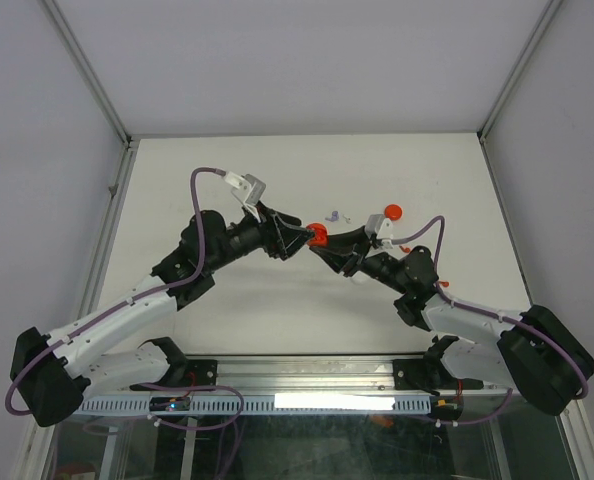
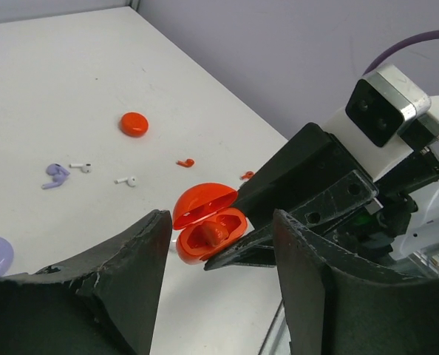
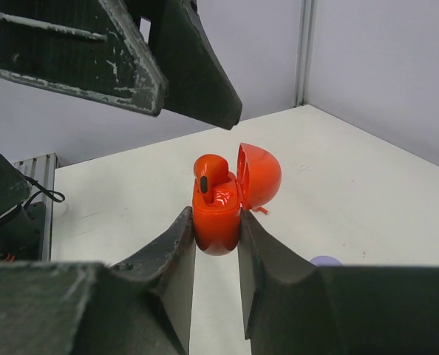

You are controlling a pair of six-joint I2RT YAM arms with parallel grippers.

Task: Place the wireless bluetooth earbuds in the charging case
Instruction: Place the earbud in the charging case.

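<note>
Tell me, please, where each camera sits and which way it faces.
Top: above and behind the robot, looking down on the table; left arm and right arm show.
Left wrist: behind the left gripper, facing the case; its open fingers frame the view.
Right wrist: behind the right gripper, which clamps the case, facing a wall.
Shared: all see the case; each wrist view shows the other gripper.
</note>
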